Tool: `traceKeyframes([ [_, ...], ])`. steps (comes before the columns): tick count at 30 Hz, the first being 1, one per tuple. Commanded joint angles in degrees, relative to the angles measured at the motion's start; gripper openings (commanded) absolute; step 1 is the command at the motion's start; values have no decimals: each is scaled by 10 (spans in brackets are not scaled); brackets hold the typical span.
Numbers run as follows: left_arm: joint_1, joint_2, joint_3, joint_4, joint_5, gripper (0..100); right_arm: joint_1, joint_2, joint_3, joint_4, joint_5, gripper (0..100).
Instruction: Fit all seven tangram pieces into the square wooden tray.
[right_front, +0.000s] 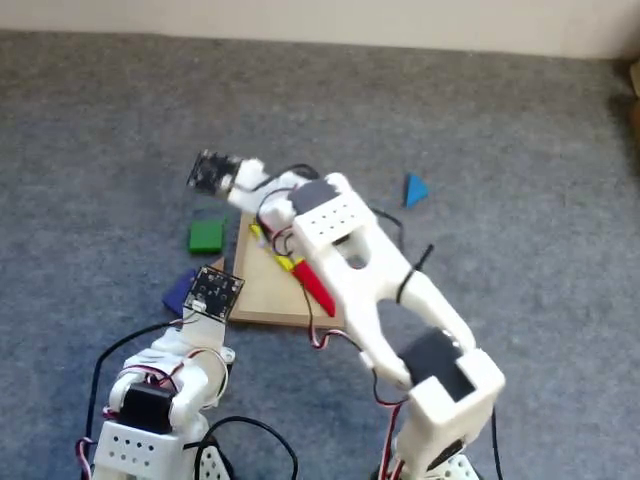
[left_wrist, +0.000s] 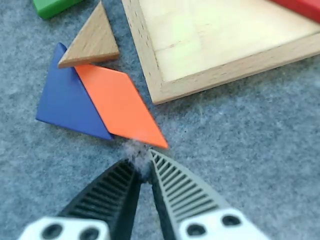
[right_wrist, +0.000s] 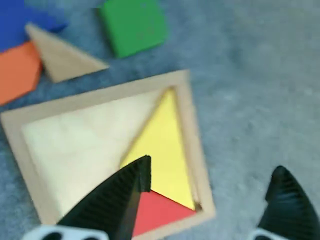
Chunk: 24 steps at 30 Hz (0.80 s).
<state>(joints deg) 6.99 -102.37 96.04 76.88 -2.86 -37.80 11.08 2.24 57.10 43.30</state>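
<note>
While yellow triangle (right_wrist: 165, 145) lies in tray (right_wrist: 100, 96) | left fingers (left_wrist: 114, 192) closed | right fingers (right_wrist: 119, 196) spread

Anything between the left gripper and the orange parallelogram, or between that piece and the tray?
Nothing visible. The left gripper sits just off a corner of the orange parallelogram, and only bare carpet separates that piece from the tray rim.

The grey, carpet-like table (right_front: 520, 200) carried the square wooden tray (right_front: 262, 318). Beside one tray edge lay a green square (right_front: 206, 236), a plain wooden triangle (left_wrist: 92, 42), an orange parallelogram (left_wrist: 120, 107) and a large blue triangle (left_wrist: 65, 105), the last three touching. A small blue triangle (right_front: 415, 189) lay well apart.
</note>
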Motion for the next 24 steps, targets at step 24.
traceKeyframes([
  [24, -3, -21, 12, 4, 3, 12, 298, 129, -121, -58, -390, 279],
])
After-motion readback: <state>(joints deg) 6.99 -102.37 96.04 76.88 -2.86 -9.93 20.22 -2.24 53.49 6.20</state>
